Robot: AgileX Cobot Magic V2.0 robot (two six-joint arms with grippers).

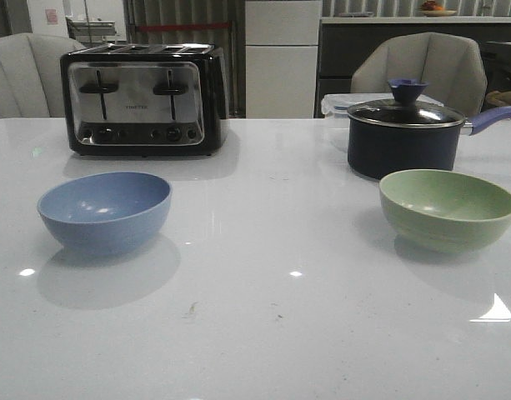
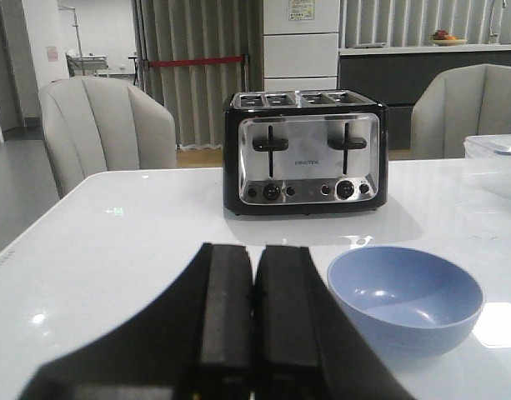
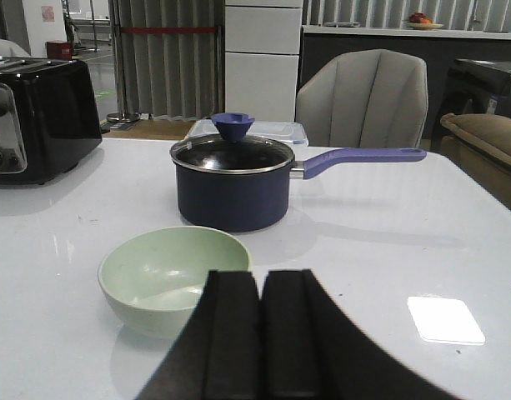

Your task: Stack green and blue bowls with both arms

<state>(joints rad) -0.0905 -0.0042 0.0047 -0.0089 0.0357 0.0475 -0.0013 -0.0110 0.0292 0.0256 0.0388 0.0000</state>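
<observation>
The dusty blue bowl [image 1: 104, 210] stands upright and empty on the left of the white table; the pale green bowl [image 1: 448, 208] stands upright and empty on the right. Neither arm shows in the front view. In the left wrist view my left gripper [image 2: 253, 250] is slightly open with nothing in it, and the blue bowl [image 2: 405, 296] lies a little ahead and to one side of its fingers. In the right wrist view my right gripper [image 3: 260, 275] is also slightly open and empty, with the green bowl [image 3: 167, 279] just ahead and beside it.
A black and chrome toaster [image 1: 142, 98] stands at the back left behind the blue bowl. A dark navy lidded saucepan [image 1: 403, 133] with a purple handle sits right behind the green bowl, a clear plastic container [image 1: 337, 105] behind that. Chairs stand beyond the table's far edge.
</observation>
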